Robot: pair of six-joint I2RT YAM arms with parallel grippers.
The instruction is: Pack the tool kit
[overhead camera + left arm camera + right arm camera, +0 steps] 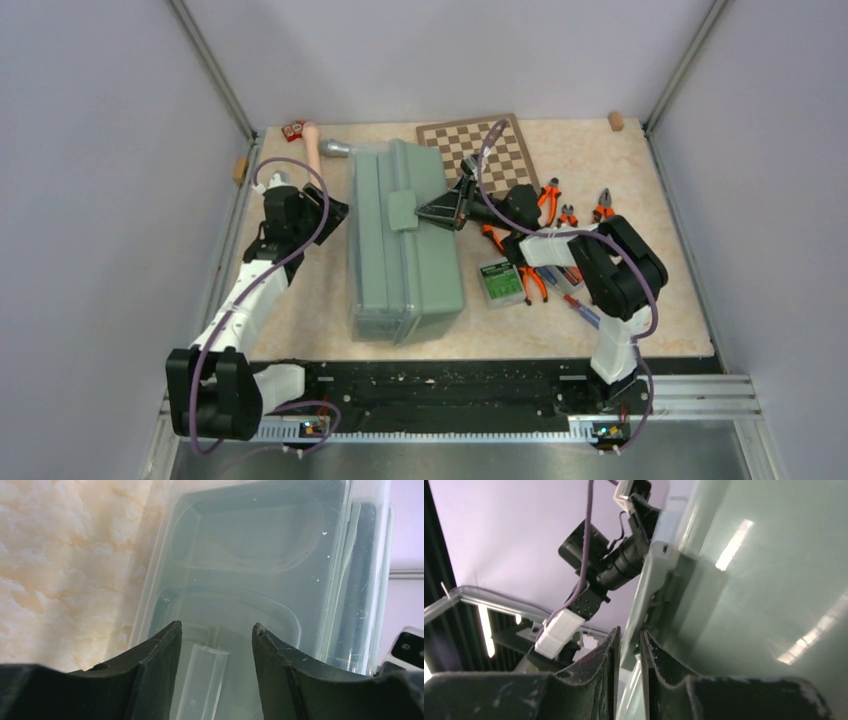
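Note:
The sage-green toolbox point(405, 245) lies in the middle of the table. My right gripper point(452, 208) reaches in from the right and is shut on its latch point(405, 210). My left gripper point(335, 213) is open at the box's left side. In the left wrist view its fingers point(160, 655) straddle the clear handle bar point(202, 680) of the translucent lid point(250, 565) without touching it. Orange-handled pliers point(549, 200), a green bit case point(500, 281) and a screwdriver point(582, 310) lie to the right of the box. A red bit case point(293, 130) lies at the back left.
A hammer point(318, 150) lies behind the box at the back left. The chessboard point(482, 150) lies at the back, just behind my right gripper. More orange pliers point(603, 207) lie beside my right arm. Grey walls close in the table on three sides.

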